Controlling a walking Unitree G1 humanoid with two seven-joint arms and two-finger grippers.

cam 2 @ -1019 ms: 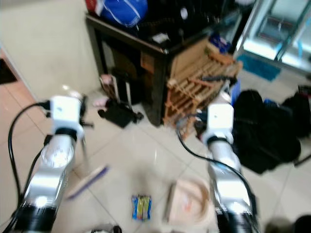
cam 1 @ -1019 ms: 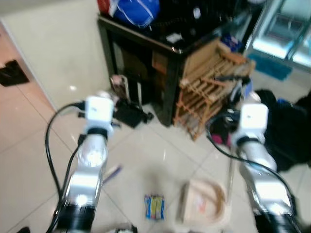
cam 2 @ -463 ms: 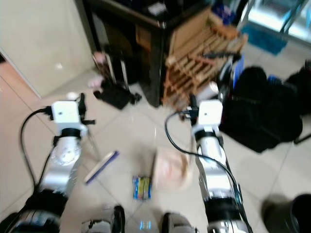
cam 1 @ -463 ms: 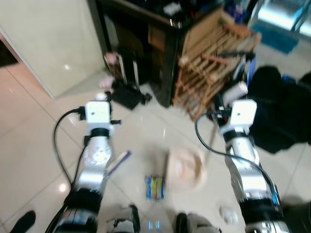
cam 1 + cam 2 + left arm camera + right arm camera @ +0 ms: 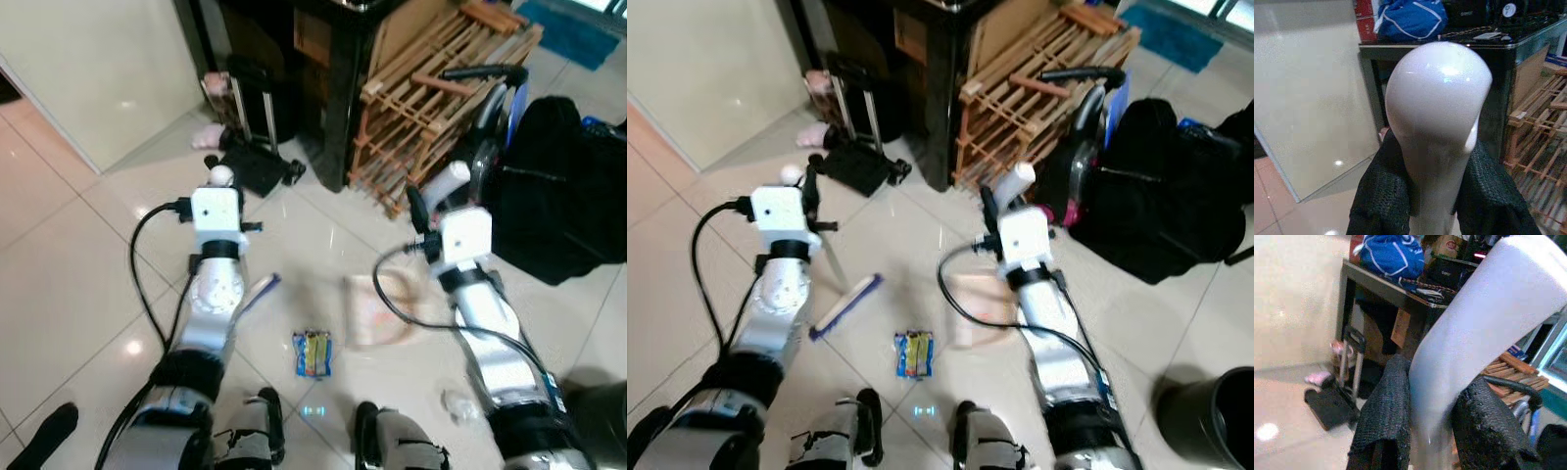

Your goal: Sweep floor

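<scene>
Broom [image 5: 844,302] and dustpan [image 5: 377,308] flank an unreadable snack packet [image 5: 313,352].

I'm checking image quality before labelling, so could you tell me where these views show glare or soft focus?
Left eye view: bright reflections on the glossy floor tiles, the scene fairly sharp. Left wrist view: the white broom handle close to the lens is soft, with a faint sheen on its rounded top. Right wrist view: the dustpan handle is washed out and blurred, the black fingers sharper.
</scene>
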